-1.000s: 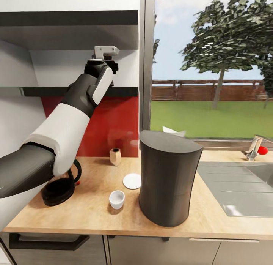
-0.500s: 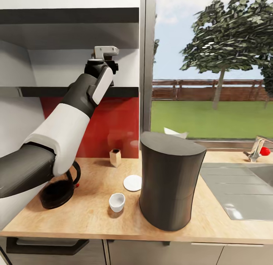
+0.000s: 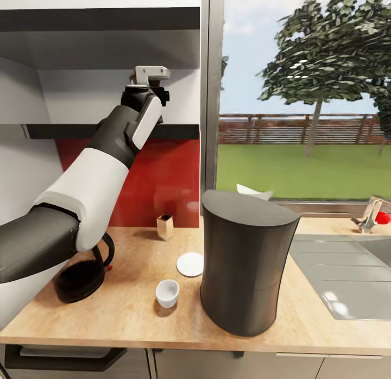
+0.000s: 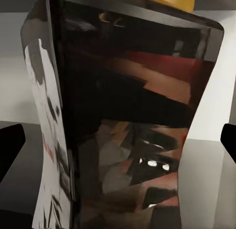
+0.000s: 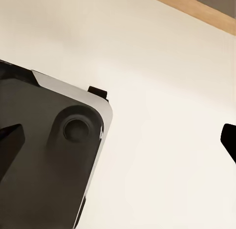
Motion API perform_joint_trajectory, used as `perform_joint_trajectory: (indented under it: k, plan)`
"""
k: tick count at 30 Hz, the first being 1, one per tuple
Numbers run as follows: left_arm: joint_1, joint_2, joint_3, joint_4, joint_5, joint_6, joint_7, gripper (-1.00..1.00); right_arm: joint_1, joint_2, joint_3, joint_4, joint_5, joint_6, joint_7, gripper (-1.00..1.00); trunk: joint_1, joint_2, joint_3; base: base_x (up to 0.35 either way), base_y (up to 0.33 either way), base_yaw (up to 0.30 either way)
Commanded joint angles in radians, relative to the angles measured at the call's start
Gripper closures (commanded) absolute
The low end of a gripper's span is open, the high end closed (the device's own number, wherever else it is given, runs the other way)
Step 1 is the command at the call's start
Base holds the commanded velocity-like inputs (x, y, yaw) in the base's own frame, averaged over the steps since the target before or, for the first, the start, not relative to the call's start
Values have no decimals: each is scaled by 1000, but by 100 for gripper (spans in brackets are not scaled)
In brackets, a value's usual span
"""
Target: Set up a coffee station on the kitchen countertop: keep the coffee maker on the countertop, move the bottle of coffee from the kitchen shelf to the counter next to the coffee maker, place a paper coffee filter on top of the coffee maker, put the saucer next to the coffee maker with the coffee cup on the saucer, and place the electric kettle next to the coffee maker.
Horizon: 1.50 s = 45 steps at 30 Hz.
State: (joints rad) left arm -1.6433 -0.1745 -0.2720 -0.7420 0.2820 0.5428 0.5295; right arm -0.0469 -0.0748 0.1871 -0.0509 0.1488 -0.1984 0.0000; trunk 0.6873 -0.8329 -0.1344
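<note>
Jaws of left gripper (image 4: 118, 140) spread wide either side of coffee bottle (image 4: 123, 115) up on shelf (image 3: 108, 130), not yet pinching; glossy glass w/ yellow cap, prob slippery + breakable, so grab mid-body.

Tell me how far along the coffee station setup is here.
Done: the coffee maker stands on the countertop, with the electric kettle also there.

In hand: the left hand brackets the coffee bottle at the shelf, fingers apart.

Left: the cup sits off the saucer; the paper filter lies behind the maker.
</note>
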Motion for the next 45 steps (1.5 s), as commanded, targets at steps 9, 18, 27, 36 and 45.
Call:
perform_joint_trajectory:
  k: [9, 18, 27, 36, 45]
  plan:
    - [-1, 0, -2, 0, 9, 3, 9, -100, -1, 0, 0, 0, 8, -3, 0, -100, 0, -1, -2, 73, 0, 0]
    - [-1, 0, -1, 0, 8, 5, 9, -100, -1, 0, 0, 0, 8, -3, 0, -100, 0, -1, -2, 4, 0, 0]
    - [-1, 0, -1, 0, 8, 7, 9, 100, -1, 0, 0, 0, 8, -3, 0, -100, 0, -1, -2, 0, 0, 0]
    - [-1, 0, -1, -3, 9, 7, 9, 100, -1, 0, 0, 0, 8, -3, 0, -100, 0, -1, -2, 0, 0, 0]
    - [-1, 0, -10, -29, 10, 9, 9, 100, -1, 0, 0, 0, 8, -3, 0, -100, 0, -1, -2, 0, 0, 0]
